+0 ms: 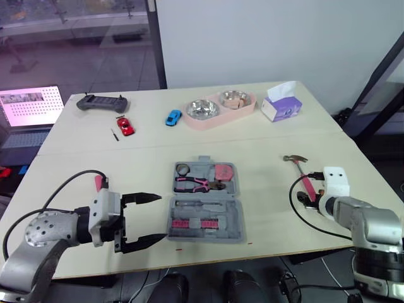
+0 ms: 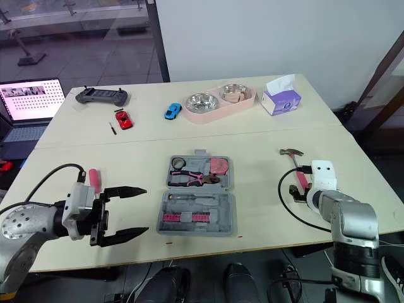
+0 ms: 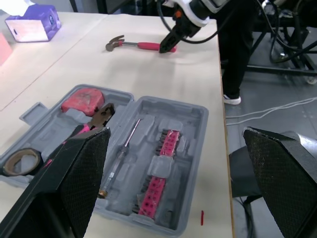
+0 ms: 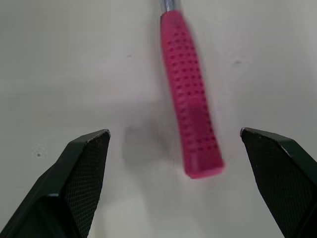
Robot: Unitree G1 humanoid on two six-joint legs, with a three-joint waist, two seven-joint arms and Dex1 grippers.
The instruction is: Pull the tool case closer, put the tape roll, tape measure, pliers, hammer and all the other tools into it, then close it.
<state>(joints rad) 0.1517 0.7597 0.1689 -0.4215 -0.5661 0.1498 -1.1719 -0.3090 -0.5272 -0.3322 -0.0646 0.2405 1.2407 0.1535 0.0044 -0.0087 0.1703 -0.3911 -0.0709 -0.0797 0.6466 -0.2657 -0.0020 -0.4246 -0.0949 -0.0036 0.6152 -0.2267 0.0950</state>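
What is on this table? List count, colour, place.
tool case: 1, grey, open, near middle
tape roll: 1, dark, in case
tape measure: 1, pink, in case
pliers: 1, pink-handled, in case
hammer: 1, pink-handled, right of case
toy cars: 2, red and blue, far side
controller: 1, dark grey, far left
double bowl: 1, pink, far side
tissue box: 1, purple, far right
left pincer: 1, black, open, left of case
right pincer: 1, black, open, at hammer handle
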